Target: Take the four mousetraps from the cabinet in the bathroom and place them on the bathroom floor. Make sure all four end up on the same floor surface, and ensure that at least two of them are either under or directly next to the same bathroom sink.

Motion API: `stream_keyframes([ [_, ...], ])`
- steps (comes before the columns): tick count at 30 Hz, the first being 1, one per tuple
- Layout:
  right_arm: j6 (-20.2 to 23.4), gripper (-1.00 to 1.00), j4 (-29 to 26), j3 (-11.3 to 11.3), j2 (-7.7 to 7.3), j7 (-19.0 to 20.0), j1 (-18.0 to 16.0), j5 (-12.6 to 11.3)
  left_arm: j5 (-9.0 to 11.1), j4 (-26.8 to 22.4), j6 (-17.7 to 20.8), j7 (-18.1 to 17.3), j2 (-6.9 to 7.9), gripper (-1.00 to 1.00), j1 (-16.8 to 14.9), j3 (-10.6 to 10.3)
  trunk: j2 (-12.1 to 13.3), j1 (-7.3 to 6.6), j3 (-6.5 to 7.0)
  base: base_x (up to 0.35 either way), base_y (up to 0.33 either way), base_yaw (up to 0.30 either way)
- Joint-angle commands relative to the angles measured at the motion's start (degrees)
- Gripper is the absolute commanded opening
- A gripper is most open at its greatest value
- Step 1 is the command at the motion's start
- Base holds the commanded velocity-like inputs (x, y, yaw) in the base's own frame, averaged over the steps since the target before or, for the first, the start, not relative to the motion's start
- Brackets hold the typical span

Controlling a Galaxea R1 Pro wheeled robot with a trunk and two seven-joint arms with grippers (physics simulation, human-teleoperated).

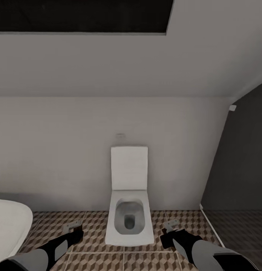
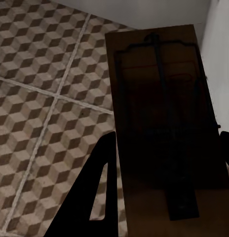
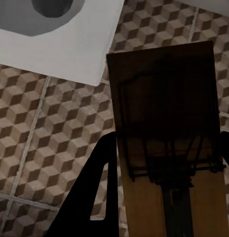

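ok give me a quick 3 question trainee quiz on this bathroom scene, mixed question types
1. True or false: the toilet lid is closed.
2. What does each end effector, left and right, hold? A) a sponge B) a mousetrap C) nothing
3. Fill in: in the head view, the white basin edge sits on the robot's ____ side.

Key: 1 false, the lid stands up. 2 B, the left mousetrap and the right mousetrap sit between the fingers above the bathroom floor. 3 left.

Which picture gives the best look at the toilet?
The head view: the whole toilet shows, lid up, bowl open, against the wall. The right wrist view catches just a corner of its bowl. In the left wrist view only its white side shows, at the right edge.
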Motion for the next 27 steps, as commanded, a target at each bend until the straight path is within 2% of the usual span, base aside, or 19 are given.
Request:
stream_keyframes([
  [1,0.14,-1.0,0.06,0.06,-0.03,0.19,-0.07,0.3,0.32,-0.04,-0.02,0.42,-0.04,-1.0,-0.02,-0.48,-0.04,0.0,-0.06,0.003,0.016,0.0],
  [5,0.08,-1.0,0.06,0.06,-0.21,-0.18,-0.07,0.43,0.25,-0.04,-0.02,0.34,-0.28,-1.0,-0.02,-0.48,-0.04,0.0,-0.06,0.001,0.006,0.0],
  [6,-0.2,-1.0,0.06,0.06,-0.29,-1.08,-0.07,0.45,0.02,-0.04,-0.02,0.31,-0.84,-1.0,-0.02,-0.49,-0.04,0.0,-0.06,0.0,0.001,0.0],
  [8,-1.56,-1.0,0.06,0.06,-1.11,-3.87,-0.07,0.37,-1.07,-0.04,0.06,0.28,-3.11,-1.0,-0.02,-0.53,-0.04,0.0,-0.06,0.008,0.0,0.0],
  [9,-2.41,-1.0,0.06,0.03,-1.73,-5.1,-0.07,0.32,-2.28,-0.04,0.22,0.32,-4.7,-1.0,0.0,-0.54,-0.04,0.0,-0.06,0.044,0.0,0.0],
  [11,-3.8,-1.0,0.06,-0.05,-2.46,-6.44,-0.07,0.08,-6.25,-0.09,0.95,0.53,-7.24,-1.0,0.03,-0.55,-0.04,0.0,-0.06,0.075,0.0,0.0],
  [13,-4.43,-1.0,0.06,-0.09,-2.51,-6.99,-0.07,-0.54,-10.71,-0.08,1.89,0.63,-8.5,-1.0,0.03,-0.56,-0.04,0.0,-0.06,0.099,0.0,0.0],
  [17,-4.9,-1.0,0.06,-0.11,-2.35,-7.33,-0.07,-1.35,-14.52,-0.04,2.4,0.72,-9.12,-1.0,0.02,-0.49,-0.04,0.0,-0.06,0.099,0.0,0.0],
  [27,-4.96,-1.0,0.28,-0.11,-2.33,-7.29,-0.07,-1.5,-14.85,-0.04,1.68,0.97,-7.17,-1.0,-0.02,-0.33,-0.04,0.0,-0.06,0.012,0.0,0.0],
])
